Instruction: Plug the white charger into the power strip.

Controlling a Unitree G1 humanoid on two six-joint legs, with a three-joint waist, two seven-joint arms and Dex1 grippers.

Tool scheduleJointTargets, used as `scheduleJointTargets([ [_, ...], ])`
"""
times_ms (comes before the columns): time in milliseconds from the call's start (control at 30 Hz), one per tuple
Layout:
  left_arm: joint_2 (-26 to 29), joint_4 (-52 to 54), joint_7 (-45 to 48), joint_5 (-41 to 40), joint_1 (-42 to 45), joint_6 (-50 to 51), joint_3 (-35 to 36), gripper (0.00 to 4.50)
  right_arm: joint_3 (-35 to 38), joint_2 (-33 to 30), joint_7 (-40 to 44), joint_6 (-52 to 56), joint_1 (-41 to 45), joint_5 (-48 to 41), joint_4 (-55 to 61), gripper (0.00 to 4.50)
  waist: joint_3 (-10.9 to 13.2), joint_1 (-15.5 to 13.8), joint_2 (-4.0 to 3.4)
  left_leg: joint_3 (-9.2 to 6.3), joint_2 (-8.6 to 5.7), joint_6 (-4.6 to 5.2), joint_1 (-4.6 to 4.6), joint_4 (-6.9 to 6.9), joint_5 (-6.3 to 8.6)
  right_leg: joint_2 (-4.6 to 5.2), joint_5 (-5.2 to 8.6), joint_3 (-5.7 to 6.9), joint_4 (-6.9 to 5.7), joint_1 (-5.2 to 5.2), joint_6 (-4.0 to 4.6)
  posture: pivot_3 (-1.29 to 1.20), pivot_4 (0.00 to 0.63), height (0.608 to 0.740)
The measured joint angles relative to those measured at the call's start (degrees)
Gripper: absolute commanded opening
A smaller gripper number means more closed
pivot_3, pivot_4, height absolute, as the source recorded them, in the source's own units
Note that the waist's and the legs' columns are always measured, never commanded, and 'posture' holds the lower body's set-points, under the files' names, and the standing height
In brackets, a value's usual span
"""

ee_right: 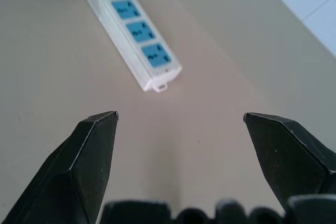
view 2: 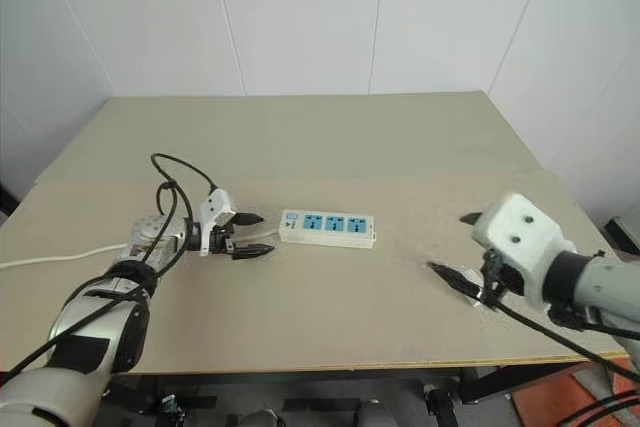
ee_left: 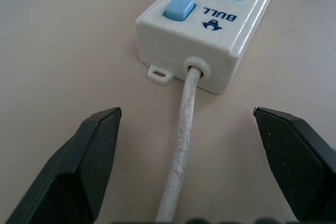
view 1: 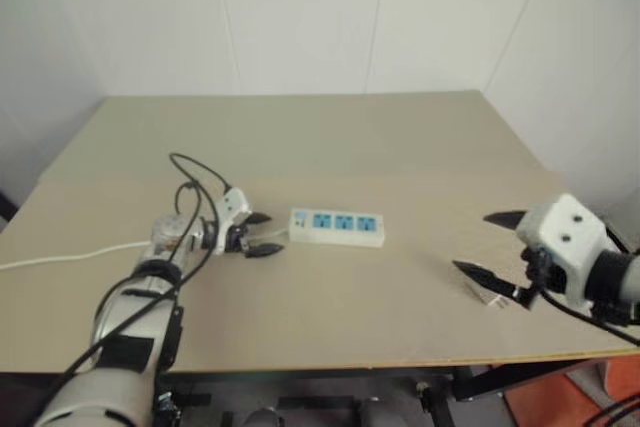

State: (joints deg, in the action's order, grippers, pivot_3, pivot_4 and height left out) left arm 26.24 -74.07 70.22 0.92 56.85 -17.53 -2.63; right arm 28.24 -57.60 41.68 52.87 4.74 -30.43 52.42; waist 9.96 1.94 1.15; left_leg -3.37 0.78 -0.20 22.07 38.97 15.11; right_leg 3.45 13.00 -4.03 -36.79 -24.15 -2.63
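Down at the strip's [view 1: 337,227] cord [ee_left: 181,156] end mid-worktop [view 1: 330,137], my left claw [view 1: 258,234] gapes, straddling the cord; my right claw [view 1: 490,247] gapes above the charger [view 1: 494,297].

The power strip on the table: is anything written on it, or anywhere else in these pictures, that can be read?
"BULL", in blue capitals beside a small blue bull emblem, on the cord end of the power strip, next to its blue switch.
A small dark mark at that same end in the right wrist view: too blurred to read.
Nothing else readable: none on the table or either gripper.
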Motion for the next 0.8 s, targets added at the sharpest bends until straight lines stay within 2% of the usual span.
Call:
scheduleJointTargets([
  [100, -0.2, -0.7, -0.2, 1.5, 1.1, 1.0, -0.5, 2.54, -1.8, 0.6, -3.5, 3.5, 2.3, -2.4, 2.4, 4.50, -0.1, -0.2, 0.13, 0.00, 0.00, 0.00, 0.01, 0.00, 0.00, 0.01, 0.00, 0.01, 0.01, 0.00, 0.00, 0.00, 0.150, 0.740],
  [300, -0.3, -0.8, -1.3, 3.5, 1.7, 1.7, -1.0, 0.48, -6.4, -0.2, -7.3, 6.2, 1.0, -1.8, 3.3, 4.50, -0.1, -0.6, 0.16, 0.04, -0.01, 0.00, -0.09, 0.01, 0.00, 0.02, 0.00, -0.03, -0.06, 0.04, 0.01, 0.00, 0.150, 0.740],
  [367, -0.5, -0.8, -0.9, 3.4, 1.7, 1.9, -0.6, 0.01, -7.0, -0.4, -7.9, 6.2, 1.1, -1.8, 3.3, 4.50, -0.1, -0.6, 0.18, 0.04, 0.00, 0.00, -0.12, 0.01, 0.00, 0.01, 0.00, -0.02, -0.07, 0.06, 0.01, 0.00, 0.150, 0.740],
  [567, -1.1, -0.2, -1.0, 2.8, 0.8, 1.5, 1.5, 0.01, -11.5, -1.2, -8.1, 5.6, 2.3, -0.6, 2.0, 4.50, -0.1, -0.8, 0.18, 0.03, 0.00, 0.00, -0.04, 0.01, 0.00, 0.02, 0.00, -0.02, -0.04, -0.01, 0.01, 0.00, 0.150, 0.740],
  [667, -2.0, 3.1, -0.6, 0.9, 0.1, 4.8, 2.7, 0.01, -13.8, -1.2, -8.2, 4.6, 3.3, 0.5, 1.0, 4.50, -0.1, -1.1, 0.19, 0.01, -0.01, 0.00, 0.05, 0.04, 0.00, 0.02, 0.00, 0.01, -0.03, -0.06, 0.01, 0.00, 0.150, 0.740],
  [733, -1.9, 11.1, 0.0, -0.8, -3.2, 7.8, 3.2, 0.01, -14.8, -1.2, -8.2, 4.0, 3.7, 1.0, 0.8, 4.50, -0.1, -1.1, 0.19, 0.02, 0.01, 0.00, 0.05, 0.03, 0.00, 0.03, -0.01, 0.00, 0.00, -0.06, 0.00, 0.00, 0.150, 0.740],
  [800, -2.4, 25.5, -2.2, -2.7, -9.7, 15.0, 3.6, 0.01, -16.0, -1.2, -8.3, 3.6, 3.7, 2.1, 0.2, 4.50, -0.1, -1.1, 0.19, 0.01, 0.03, 0.00, 0.08, 0.03, 0.00, 0.03, -0.01, -0.01, -0.03, -0.07, 0.00, 0.00, 0.150, 0.740],
])
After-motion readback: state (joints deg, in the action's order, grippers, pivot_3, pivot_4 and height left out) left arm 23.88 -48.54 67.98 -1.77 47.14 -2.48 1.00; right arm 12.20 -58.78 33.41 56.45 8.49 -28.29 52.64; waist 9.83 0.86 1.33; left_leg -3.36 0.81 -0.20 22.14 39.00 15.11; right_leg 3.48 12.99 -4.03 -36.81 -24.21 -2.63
